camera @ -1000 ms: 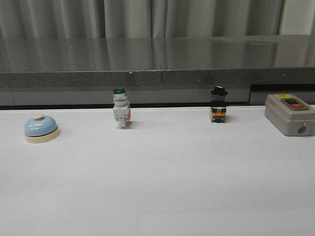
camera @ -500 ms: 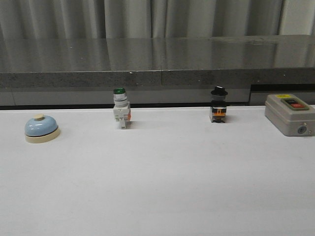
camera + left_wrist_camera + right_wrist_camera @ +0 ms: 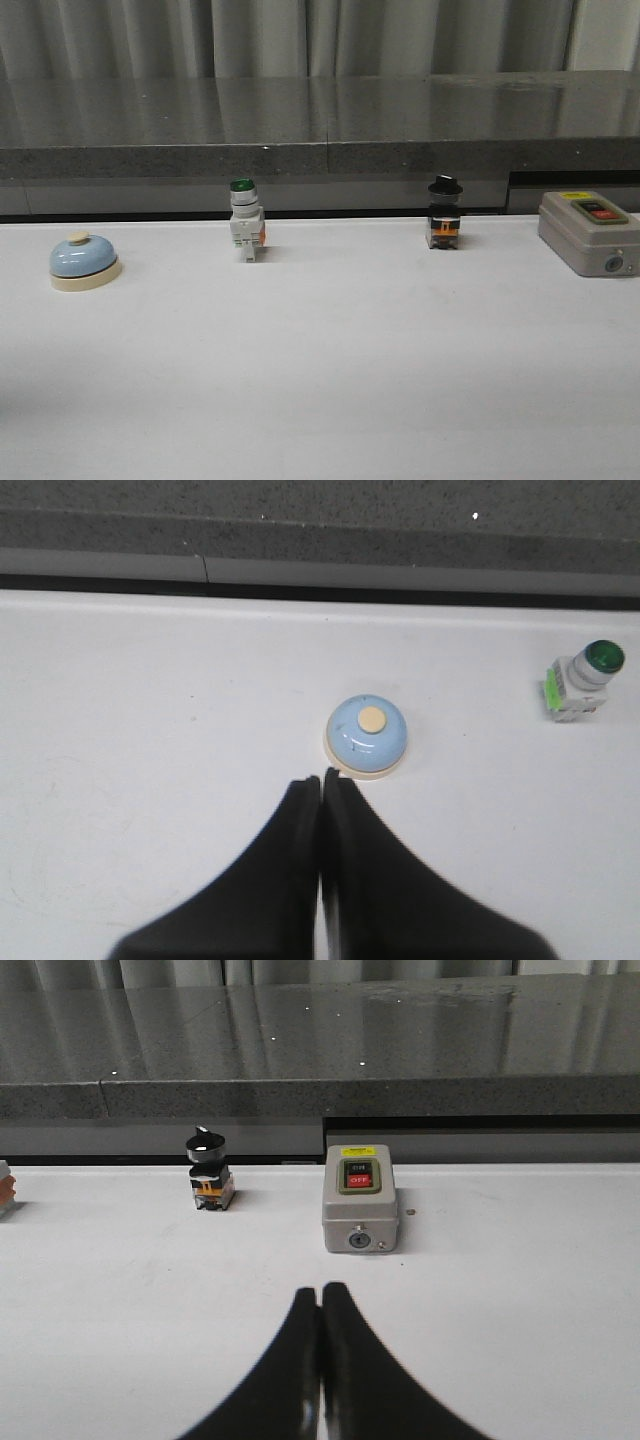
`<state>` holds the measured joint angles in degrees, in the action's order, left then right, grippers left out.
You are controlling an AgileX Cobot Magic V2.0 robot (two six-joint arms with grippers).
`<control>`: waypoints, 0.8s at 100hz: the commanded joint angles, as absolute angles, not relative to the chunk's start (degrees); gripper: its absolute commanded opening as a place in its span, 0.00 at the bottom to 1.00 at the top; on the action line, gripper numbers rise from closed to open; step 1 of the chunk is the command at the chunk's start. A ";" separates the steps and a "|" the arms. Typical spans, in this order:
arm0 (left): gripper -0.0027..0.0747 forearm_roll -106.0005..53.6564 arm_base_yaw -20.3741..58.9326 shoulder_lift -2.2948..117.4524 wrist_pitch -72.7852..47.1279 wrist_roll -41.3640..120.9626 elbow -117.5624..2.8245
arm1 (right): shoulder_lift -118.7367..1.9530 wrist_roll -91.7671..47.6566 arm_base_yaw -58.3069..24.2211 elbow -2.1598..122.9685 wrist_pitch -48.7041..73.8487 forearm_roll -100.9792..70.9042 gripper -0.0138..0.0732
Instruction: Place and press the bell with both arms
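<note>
The light-blue bell [image 3: 84, 263] with cream base and button stands upright on the white table [image 3: 330, 370] at the far left. In the left wrist view the bell [image 3: 367, 738] sits just beyond my left gripper [image 3: 321, 777], which is shut and empty, its tips close to the bell's base. My right gripper [image 3: 321, 1290] is shut and empty over bare table, short of the grey box [image 3: 359, 1211]. Neither arm shows in the front view.
A green-capped white pushbutton switch [image 3: 245, 232] stands at the back left of centre and shows in the left wrist view [image 3: 580, 678]. A black-capped switch [image 3: 444, 212] stands right of centre. The grey box with red button [image 3: 589, 232] sits far right. A dark stone ledge [image 3: 320, 130] runs behind.
</note>
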<state>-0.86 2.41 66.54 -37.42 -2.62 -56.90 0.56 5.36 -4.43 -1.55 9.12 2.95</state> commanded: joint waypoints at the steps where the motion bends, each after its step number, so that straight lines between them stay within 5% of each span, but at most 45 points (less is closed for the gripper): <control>1: 0.01 -1.15 2.36 69.65 -35.29 -0.76 -60.84 | 1.66 5.28 -4.03 -0.72 4.13 2.99 0.09; 14: 0.05 -1.96 2.46 74.24 -35.68 2.17 -62.73 | 1.66 5.28 -4.03 -0.72 4.13 2.99 0.09; 21: 0.15 -2.17 2.46 75.55 -36.12 2.20 -63.43 | 1.66 5.28 -4.03 -0.72 4.13 2.99 0.09; 45: 0.97 -2.33 2.46 77.05 -35.03 2.20 -63.44 | 1.66 5.28 -4.03 -0.72 4.13 2.99 0.09; 57: 0.89 -2.70 2.46 77.62 -32.93 2.20 -63.44 | 1.66 5.28 -4.03 -0.72 4.13 2.99 0.09; 80: 0.89 -2.86 5.11 82.99 -32.28 2.29 -67.96 | 1.66 5.28 -4.03 -0.72 4.13 2.99 0.09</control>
